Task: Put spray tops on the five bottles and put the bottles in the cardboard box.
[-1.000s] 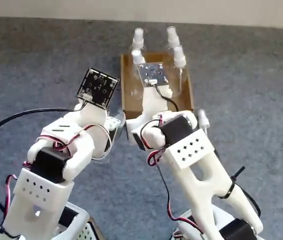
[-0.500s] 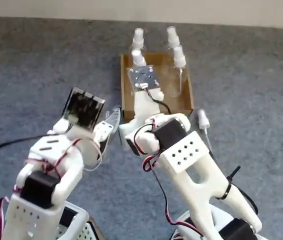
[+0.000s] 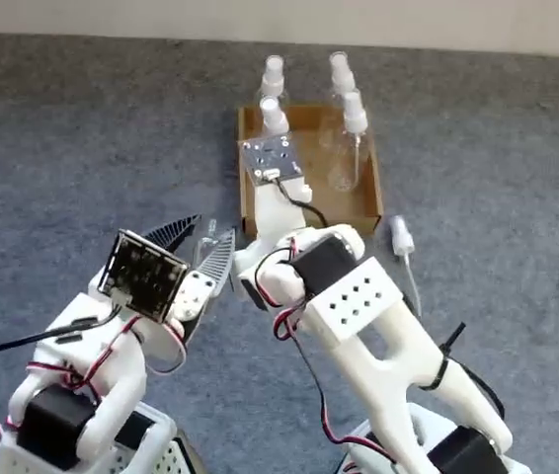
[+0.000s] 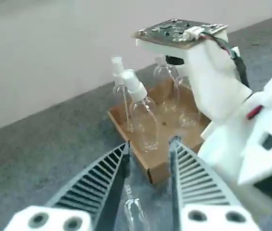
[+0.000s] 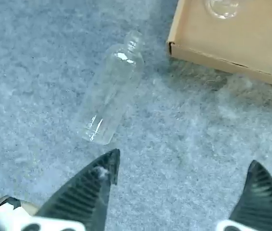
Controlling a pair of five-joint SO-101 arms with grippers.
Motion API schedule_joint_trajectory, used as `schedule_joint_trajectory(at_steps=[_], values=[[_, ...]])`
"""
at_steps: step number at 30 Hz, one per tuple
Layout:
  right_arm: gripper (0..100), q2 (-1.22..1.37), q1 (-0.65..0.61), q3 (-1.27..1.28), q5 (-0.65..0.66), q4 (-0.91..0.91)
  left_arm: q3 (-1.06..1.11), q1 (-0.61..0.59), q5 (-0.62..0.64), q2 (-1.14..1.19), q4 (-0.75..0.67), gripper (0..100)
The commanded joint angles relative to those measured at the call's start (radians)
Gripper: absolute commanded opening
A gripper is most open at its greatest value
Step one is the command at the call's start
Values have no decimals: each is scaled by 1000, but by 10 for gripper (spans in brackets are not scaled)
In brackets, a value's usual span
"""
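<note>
One capless bottle point(image 5: 109, 91) lies by the box's point(image 5: 241, 38) corner. Your left gripper point(image 4: 150, 144) is open near it, your right gripper point(image 5: 179, 185) wide open.

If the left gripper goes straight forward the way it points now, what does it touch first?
Probably a capped bottle standing in the box, ahead of the open fingers of the left gripper. Around it is the cardboard box wall. Depth is hard to judge.
</note>
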Motion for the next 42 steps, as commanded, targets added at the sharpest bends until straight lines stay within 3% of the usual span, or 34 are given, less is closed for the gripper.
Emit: schedule_joint_trajectory(at_steps=[1, 11, 25, 36, 42], values=[[335, -5, -22, -19, -11, 2, -50, -39, -6, 2, 12, 130], [333, -12, -38, -19, -11, 2, -116, -56, 40, 150, 20, 130], [334, -13, -45, -18, -11, -5, -93, -51, 43, 159, 14, 130], [331, -13, -13, -12, 0, -30, -90, -188, 43, 150, 18, 130], [310, -13, 122, -7, 155, -64, -74, -303, 40, 150, 18, 130]])
